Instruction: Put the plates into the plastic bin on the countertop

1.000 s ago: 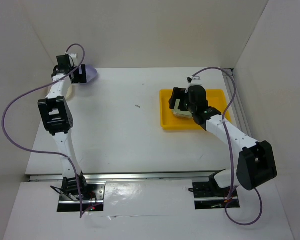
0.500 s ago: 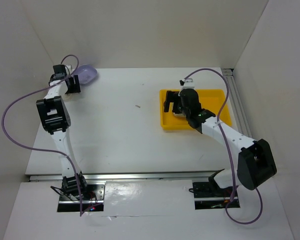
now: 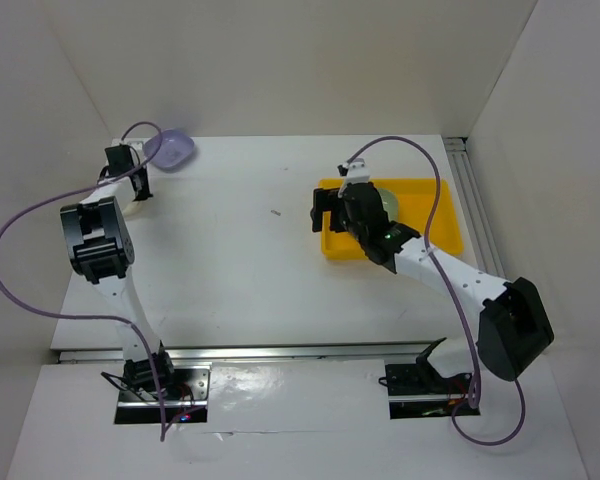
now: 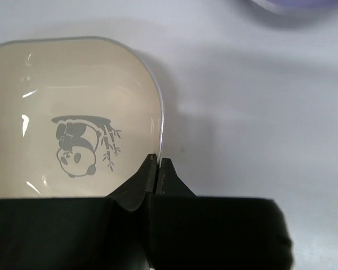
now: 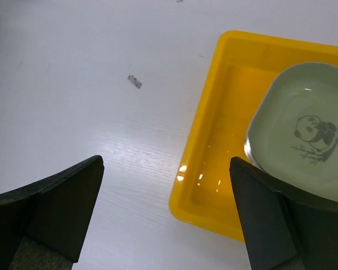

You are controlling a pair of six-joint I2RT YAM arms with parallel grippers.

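Left claw (image 4: 158,163) clamps rim of cream rounded-square plate (image 4: 73,112), an edge pinch likely for lifting; right claw (image 5: 166,169) hangs released over bright yellow plastic bin (image 5: 222,126) holding pale green plate (image 5: 307,135).

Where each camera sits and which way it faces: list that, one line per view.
Top external: above and behind the bases, looking down on the countertop; both arms show whole.
Left wrist: on the left arm, looking down at the cream plate; the left gripper pinches its rim.
Right wrist: on the right arm, looking down at the yellow bin holding the green plate; the right gripper stands open.
Shared: top external and right wrist both show the yellow bin and green plate.
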